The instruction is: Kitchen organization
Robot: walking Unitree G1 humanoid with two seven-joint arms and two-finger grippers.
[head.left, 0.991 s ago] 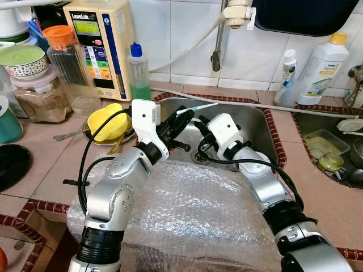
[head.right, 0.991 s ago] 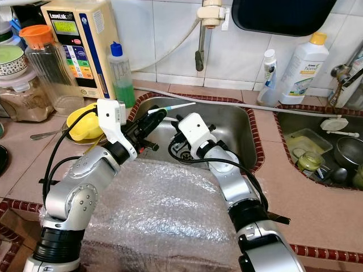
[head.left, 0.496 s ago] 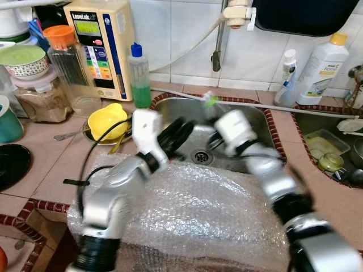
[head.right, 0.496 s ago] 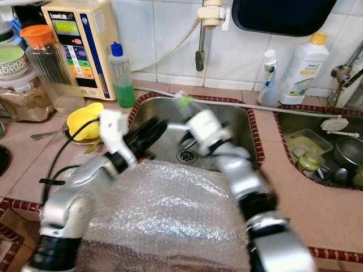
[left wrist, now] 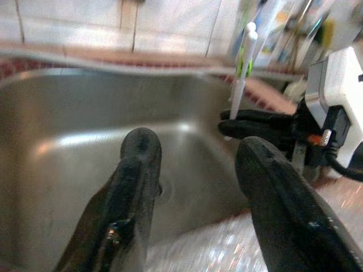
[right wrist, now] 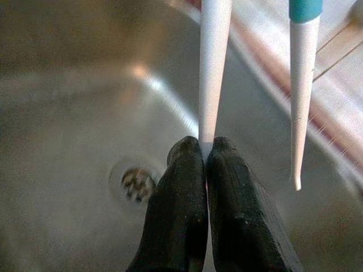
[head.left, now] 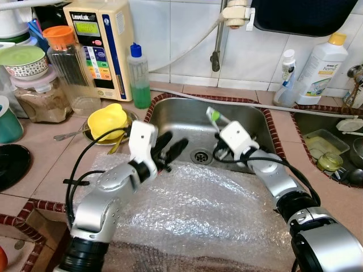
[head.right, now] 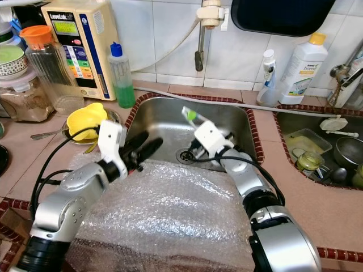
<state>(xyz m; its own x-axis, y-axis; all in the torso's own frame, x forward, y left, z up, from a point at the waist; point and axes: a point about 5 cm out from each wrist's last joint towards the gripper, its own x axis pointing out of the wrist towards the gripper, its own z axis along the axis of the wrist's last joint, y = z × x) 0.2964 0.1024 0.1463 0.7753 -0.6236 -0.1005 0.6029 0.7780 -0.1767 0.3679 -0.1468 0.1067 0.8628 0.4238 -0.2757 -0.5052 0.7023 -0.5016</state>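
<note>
An open white bag clip with a green part near its hinge stands upright over the steel sink (head.left: 170, 107). My right gripper (head.left: 221, 148) is shut on its lower end, and the black fingertips (right wrist: 195, 170) pinch one white arm (right wrist: 212, 68). The clip's other white arm, with a teal band (right wrist: 300, 85), hangs right beside it, joined to it at the top. My left gripper (head.left: 170, 148) is open and holds nothing, low over the sink's near left edge, a short way left of the clip. In the left wrist view the clip (left wrist: 244, 62) rises beyond my open fingers (left wrist: 139, 170).
Bubble wrap (head.left: 198, 209) covers the counter in front of the sink. At left are a yellow cup on a plate (head.left: 108, 120), a green bottle (head.left: 139, 76), a water unit (head.left: 99, 39) and jars (head.left: 68, 62). A tap (head.left: 217, 56) hangs above. A second basin (head.left: 329, 153) holds dishes.
The bag clip has passed from my left gripper to my right one. The left gripper opened and drew back lower left; the right one moved right, holding the clip upright.
</note>
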